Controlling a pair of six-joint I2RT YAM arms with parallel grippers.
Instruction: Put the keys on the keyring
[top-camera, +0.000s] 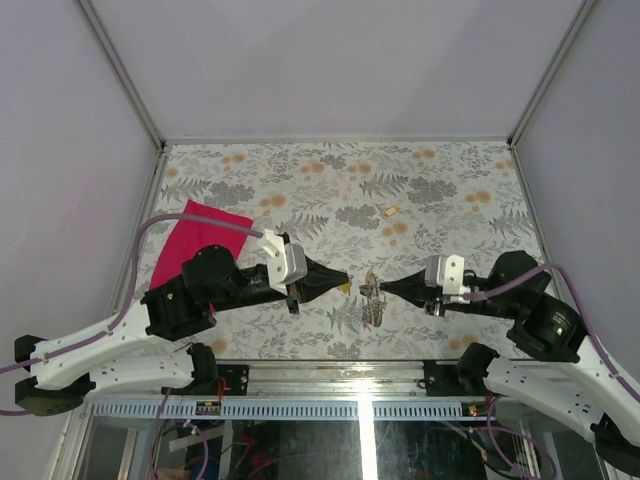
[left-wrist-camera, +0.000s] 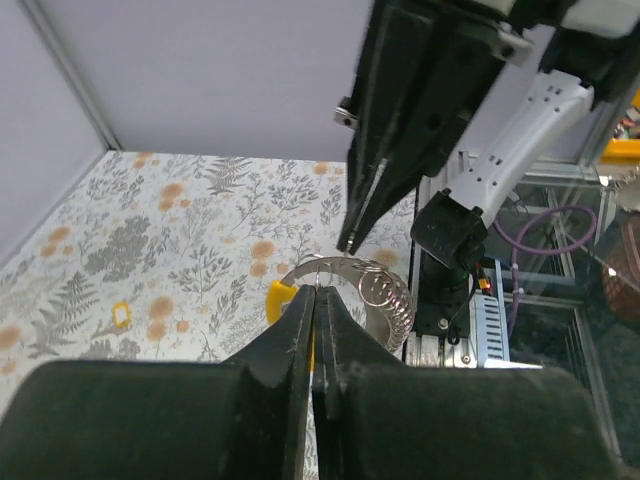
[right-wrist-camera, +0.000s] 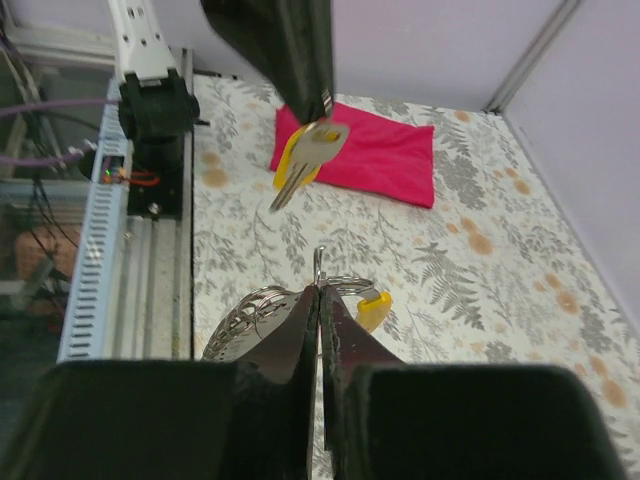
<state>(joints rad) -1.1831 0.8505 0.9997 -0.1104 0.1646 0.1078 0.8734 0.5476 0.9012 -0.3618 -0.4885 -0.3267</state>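
My left gripper (top-camera: 345, 279) (left-wrist-camera: 317, 293) is shut on a key with a yellow cap (top-camera: 346, 288) (left-wrist-camera: 279, 300), held above the table; in the right wrist view this key (right-wrist-camera: 305, 155) hangs blade-down from the left fingertips. My right gripper (top-camera: 380, 289) (right-wrist-camera: 319, 290) faces it, a short gap away, shut on the grey coiled keyring (top-camera: 376, 305) (left-wrist-camera: 388, 293) (right-wrist-camera: 240, 315). A second yellow-capped key (right-wrist-camera: 373, 308) seems to hang on the ring beside the right fingers. Another yellow key (top-camera: 392, 210) (left-wrist-camera: 122, 315) lies on the table farther back.
A pink cloth (top-camera: 195, 240) (right-wrist-camera: 375, 155) lies at the left under the left arm. The floral tabletop is walled by white panels with metal posts. A metal rail (top-camera: 360, 378) runs along the near edge.
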